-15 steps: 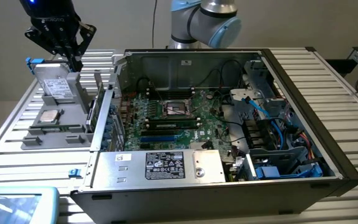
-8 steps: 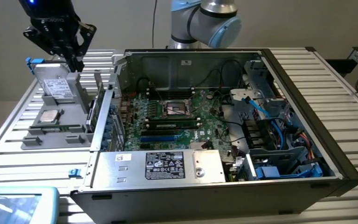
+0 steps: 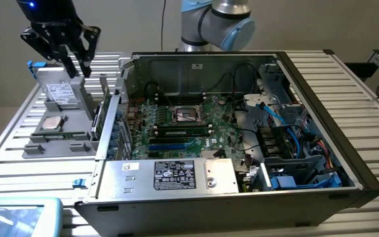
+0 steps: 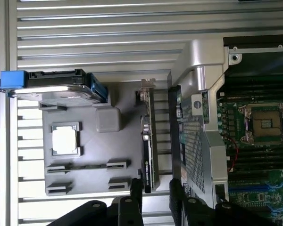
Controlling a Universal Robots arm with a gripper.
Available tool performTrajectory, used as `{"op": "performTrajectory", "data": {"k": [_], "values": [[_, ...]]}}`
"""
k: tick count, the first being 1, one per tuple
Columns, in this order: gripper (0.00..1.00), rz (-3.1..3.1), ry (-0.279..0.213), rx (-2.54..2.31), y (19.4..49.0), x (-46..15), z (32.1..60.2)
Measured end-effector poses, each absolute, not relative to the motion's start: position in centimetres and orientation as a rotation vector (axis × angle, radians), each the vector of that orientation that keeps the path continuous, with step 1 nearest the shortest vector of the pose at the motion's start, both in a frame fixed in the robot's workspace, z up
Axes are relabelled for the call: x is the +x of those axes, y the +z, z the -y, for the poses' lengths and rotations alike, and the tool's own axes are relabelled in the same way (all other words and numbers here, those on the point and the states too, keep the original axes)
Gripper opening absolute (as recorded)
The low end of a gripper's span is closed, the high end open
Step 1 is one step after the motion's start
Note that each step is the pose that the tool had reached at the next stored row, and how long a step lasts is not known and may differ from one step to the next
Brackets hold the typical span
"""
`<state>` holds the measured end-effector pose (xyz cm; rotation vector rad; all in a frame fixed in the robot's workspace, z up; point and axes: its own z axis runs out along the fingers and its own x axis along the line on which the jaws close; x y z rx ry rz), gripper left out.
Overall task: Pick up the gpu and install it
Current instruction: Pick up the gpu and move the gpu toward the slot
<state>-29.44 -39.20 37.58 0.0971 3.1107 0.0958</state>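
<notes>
**Item: gripper** (image 3: 79, 73). Black two-finger pincer, pointing down, held high over the far left of the exterior view. Fingers spread, with a clear gap between them and nothing in it.

**Item: gpu** (image 3: 99, 117). Stands on edge along the right side of the grey fixture (image 3: 57, 145), just beside the computer case (image 3: 321, 113) and outside it, so not yet installed. From above in the wrist view the gpu (image 4: 148, 136) is a thin dark strip with a silver bracket at one end.

**Key relation.** The card lies below the pincer and, in the exterior view, to its right and nearer. Its long axis runs near to far, and the fingers are spaced left to right, so the gap spans the card's thin dimension. In the wrist view one end of the strip lines up with the gap of the gripper (image 4: 155, 186), close to one finger. Judged aligned for a pinch across the thickness, but well apart in height.

**Surrounding items.** The same fixture holds a hard drive (image 3: 61, 91) with blue rails on its far part and a processor chip (image 3: 51, 122) nearer. The motherboard (image 3: 196, 123) lies flat inside the open case, to the right of the card.
</notes>
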Motion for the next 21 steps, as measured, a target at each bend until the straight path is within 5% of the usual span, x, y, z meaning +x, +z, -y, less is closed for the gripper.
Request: {"op": "performTrajectory", "data": {"k": [21], "values": [[0.38, -3.102, 0.109, 0.031, 34.2, -29.4, 39.2]]}}
